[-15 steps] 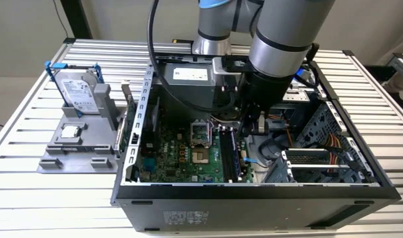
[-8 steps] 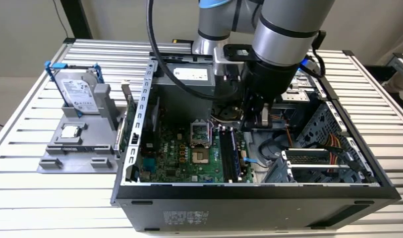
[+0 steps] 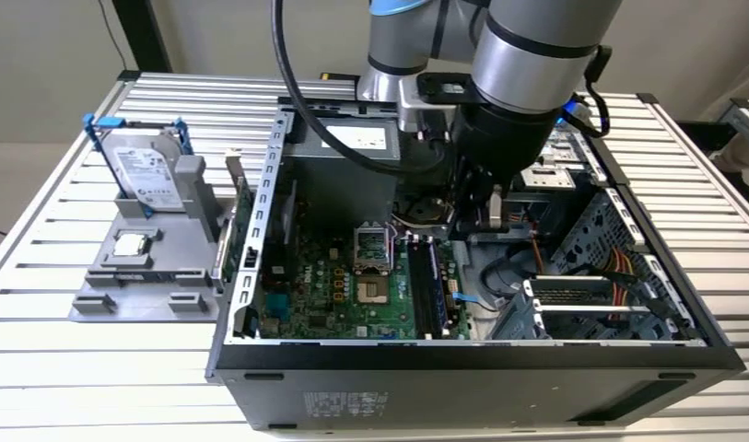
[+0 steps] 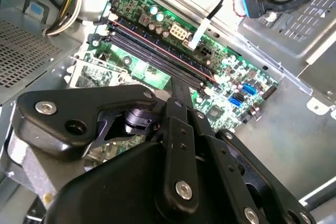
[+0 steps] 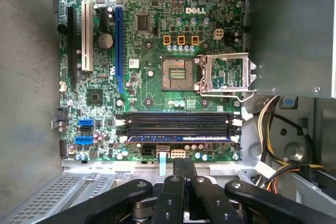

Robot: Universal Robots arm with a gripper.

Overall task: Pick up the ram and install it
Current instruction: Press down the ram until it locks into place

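Observation:
The ram [image 5: 178, 138] is a thin bluish stick lying along the black memory slot nearest the motherboard's edge, between white end latches. In the exterior view the ram [image 3: 439, 285] runs along the right side of the green motherboard [image 3: 337, 295] inside the open case. My gripper [image 5: 184, 163] hangs above the board's edge just beside that slot. Its fingers [image 4: 181, 93] are pressed together and I see nothing between them. In the exterior view my gripper [image 3: 495, 221] sits inside the case, behind the slots.
The open processor socket [image 5: 176, 72] and its lifted silver frame [image 5: 226, 73] lie beyond the slots. A silver hard drive [image 3: 146, 170] with blue clips and a small square processor chip [image 3: 131, 244] rest on a grey fixture left of the case. Yellow and red cables [image 3: 620, 276] crowd the case's right side.

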